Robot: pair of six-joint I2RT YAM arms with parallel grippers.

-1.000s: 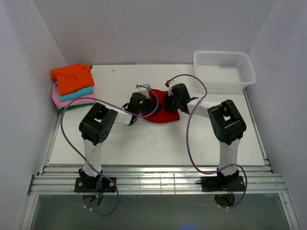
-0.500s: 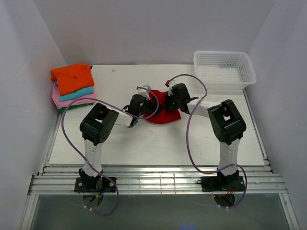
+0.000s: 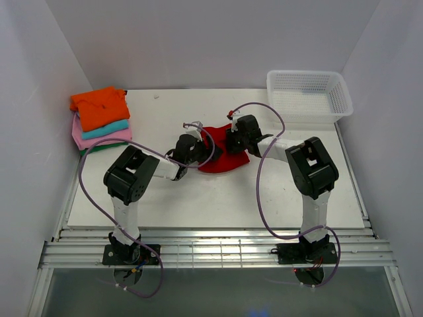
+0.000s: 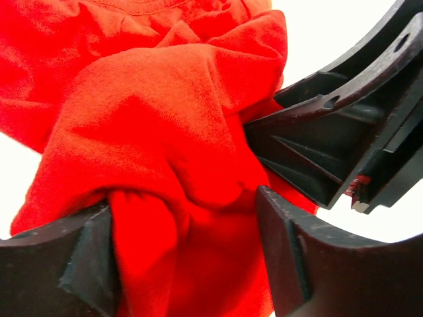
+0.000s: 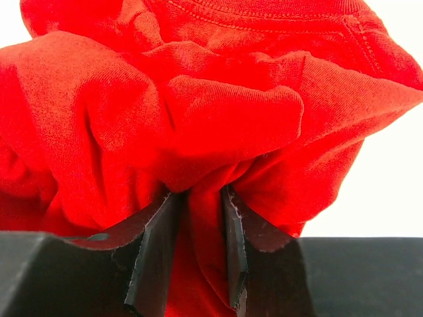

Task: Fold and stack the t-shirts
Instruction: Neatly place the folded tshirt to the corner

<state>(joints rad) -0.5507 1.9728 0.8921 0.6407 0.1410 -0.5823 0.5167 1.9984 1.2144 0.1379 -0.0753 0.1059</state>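
The bright red t-shirt (image 3: 221, 158) lies bunched in the middle of the table. My left gripper (image 3: 197, 150) is at its left side. In the left wrist view the gripper (image 4: 188, 257) has a thick wad of the red t-shirt (image 4: 152, 132) filling the gap between its jaws. My right gripper (image 3: 232, 142) is at the shirt's upper right. In the right wrist view it (image 5: 201, 251) is shut tight on a fold of the red cloth (image 5: 211, 112). The right gripper's black body (image 4: 344, 132) is close by in the left wrist view.
A stack of folded t-shirts sits at the back left: orange (image 3: 99, 105) on top, then teal (image 3: 109, 128), pink (image 3: 99, 139) and dark green (image 3: 94, 151). A white mesh basket (image 3: 310, 116) stands at the back right. White walls close in both sides.
My left arm has drawn back to the left and its elbow has dropped nearer. The red shirt's lower left edge has shifted slightly nearer. The right gripper has stayed put.
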